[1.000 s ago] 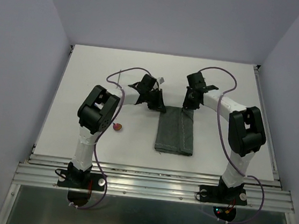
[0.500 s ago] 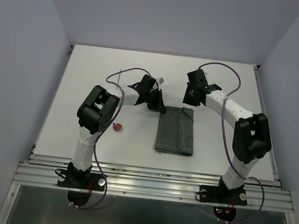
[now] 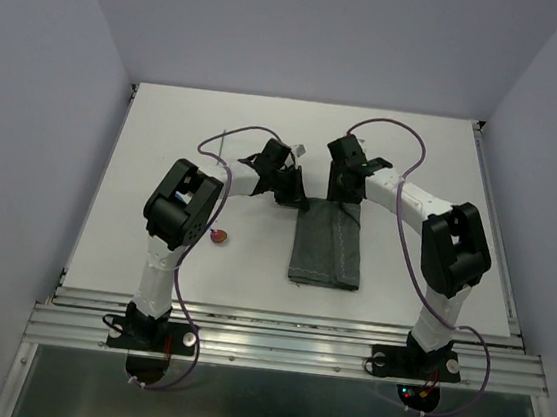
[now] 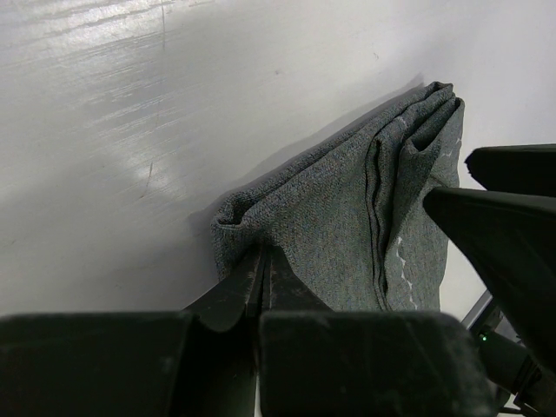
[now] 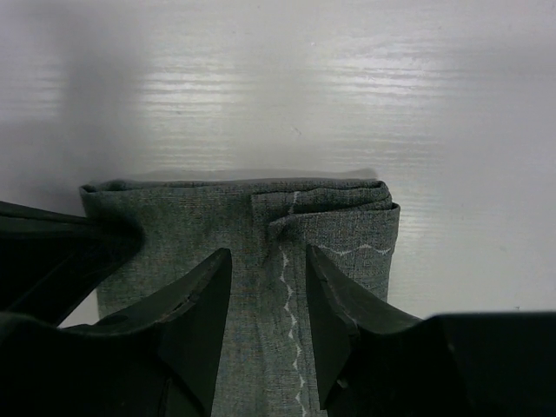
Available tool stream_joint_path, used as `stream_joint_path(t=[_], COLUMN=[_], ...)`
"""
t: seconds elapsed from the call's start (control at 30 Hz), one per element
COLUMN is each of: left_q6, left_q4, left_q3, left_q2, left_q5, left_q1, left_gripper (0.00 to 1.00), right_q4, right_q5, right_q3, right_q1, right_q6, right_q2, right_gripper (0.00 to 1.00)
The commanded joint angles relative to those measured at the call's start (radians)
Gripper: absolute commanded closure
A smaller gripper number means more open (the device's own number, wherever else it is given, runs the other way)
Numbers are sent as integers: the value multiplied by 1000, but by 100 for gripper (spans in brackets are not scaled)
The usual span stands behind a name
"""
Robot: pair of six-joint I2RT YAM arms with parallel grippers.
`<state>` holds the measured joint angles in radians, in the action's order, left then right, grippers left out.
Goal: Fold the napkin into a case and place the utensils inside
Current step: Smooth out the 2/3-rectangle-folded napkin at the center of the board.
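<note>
left gripper (image 4: pixel 261 265) clamped on napkin (image 4: pixel 347 217) corner right at its fingertips; right gripper (image 5: pixel 268 261) jaws parted, straddling stitched seam (image 5: pixel 284 269) at cloth's far edge, holding nothing; folded napkin runs back from both grippers; spoon (image 3: pixel 218 236) apart, left of and behind left gripper

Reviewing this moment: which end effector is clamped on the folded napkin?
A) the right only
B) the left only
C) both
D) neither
B. The left end effector has its jaws shut on the far-left corner of the napkin, while the right end effector stands with its jaws apart on either side of the stitched seam.
</note>
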<state>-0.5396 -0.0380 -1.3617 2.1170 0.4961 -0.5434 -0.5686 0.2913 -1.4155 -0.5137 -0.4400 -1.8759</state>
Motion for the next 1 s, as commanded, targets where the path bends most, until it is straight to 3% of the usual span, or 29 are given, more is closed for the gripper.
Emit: stream_joint_path(t=[0.0,0.8,0.87,0.97], left_q6=[23,24,26,26], left_q4=[89,87,89,89], left_q3=[38,52,52,53], left_q2=[4,-3,-3,-3], left_q5=[-30,-28,-27,-28], left_q1=[-20,-24,-24,-24], left_gripper=[99,99,99,99], right_q4=[-28,-43,-47,-48], right_q5=[78,123,129,160], right_q3=[-54,-80,-80,-74], right_q1=[-26,-36,-36,-36], right_q6=[40,30,24,14], right_q2=[-29,-155,-158,-147], right_gripper=[54,59,63,78])
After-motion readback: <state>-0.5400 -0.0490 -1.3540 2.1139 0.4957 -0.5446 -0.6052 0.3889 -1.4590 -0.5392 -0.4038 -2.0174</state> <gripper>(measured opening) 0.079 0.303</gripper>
